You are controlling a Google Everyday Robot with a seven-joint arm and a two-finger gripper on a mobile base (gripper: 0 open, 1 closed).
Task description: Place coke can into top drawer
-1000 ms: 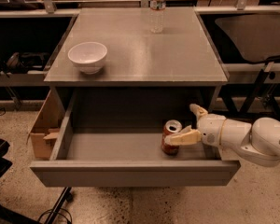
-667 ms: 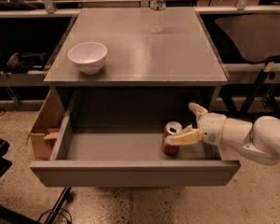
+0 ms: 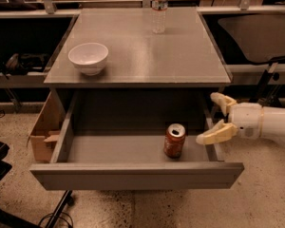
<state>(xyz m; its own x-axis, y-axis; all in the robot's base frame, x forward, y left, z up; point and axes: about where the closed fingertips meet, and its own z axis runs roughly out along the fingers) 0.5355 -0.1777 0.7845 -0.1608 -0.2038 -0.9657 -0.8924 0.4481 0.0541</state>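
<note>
The coke can (image 3: 174, 140), red-orange with a silver top, stands upright on the floor of the open top drawer (image 3: 133, 175), right of the middle. My gripper (image 3: 211, 118) is open and empty at the drawer's right side wall, to the right of the can and apart from it. Its cream fingers (image 3: 216, 133) are spread wide, one low over the drawer wall and one higher beside the cabinet. The white arm reaches in from the right edge of the view.
On the grey cabinet top (image 3: 180, 56) stand a white bowl (image 3: 88, 57) at the left and a clear water bottle (image 3: 158, 8) at the back. A brown cardboard box (image 3: 42, 127) sits left of the drawer. A light wooden surface lies behind and dark shelving at both sides.
The gripper has let go of the can and drawn back to the right, out over the drawer's side wall. The can stays standing in the drawer.
</note>
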